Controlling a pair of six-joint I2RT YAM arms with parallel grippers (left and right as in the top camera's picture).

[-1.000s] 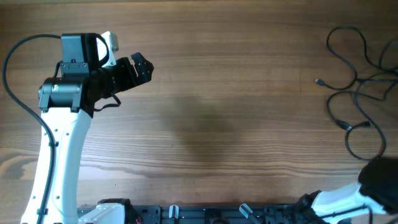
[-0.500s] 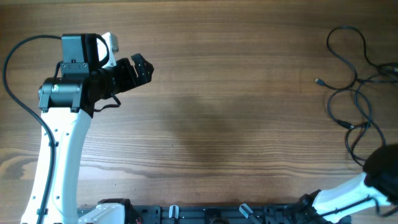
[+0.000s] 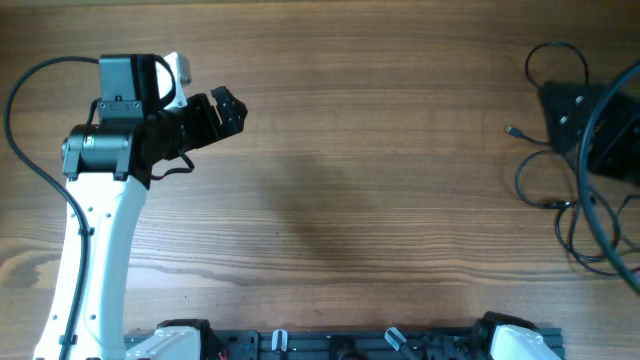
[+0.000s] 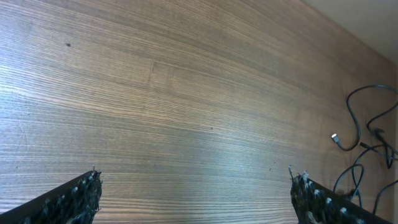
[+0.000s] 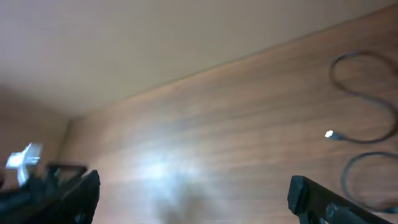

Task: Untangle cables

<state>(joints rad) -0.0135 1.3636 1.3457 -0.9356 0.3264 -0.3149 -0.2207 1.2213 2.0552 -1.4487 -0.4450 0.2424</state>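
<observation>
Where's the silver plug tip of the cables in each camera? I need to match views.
Overhead: silver plug tip at far right, left of the loops.
Left wrist: tip toward the right edge, below mid-height.
Right wrist: tip on the right side, blurred.
Shared landmark: the cable loop just beyond it.

left arm (image 3: 95, 250): white link runs up from the near edge, black wrist bent over, left gripper (image 3: 226, 108) pointing right, jaws wide apart. right arm (image 3: 600, 135): dark, blurred bulk at far right edge. right gripper (image 5: 194, 185): jaws spread wide.
</observation>
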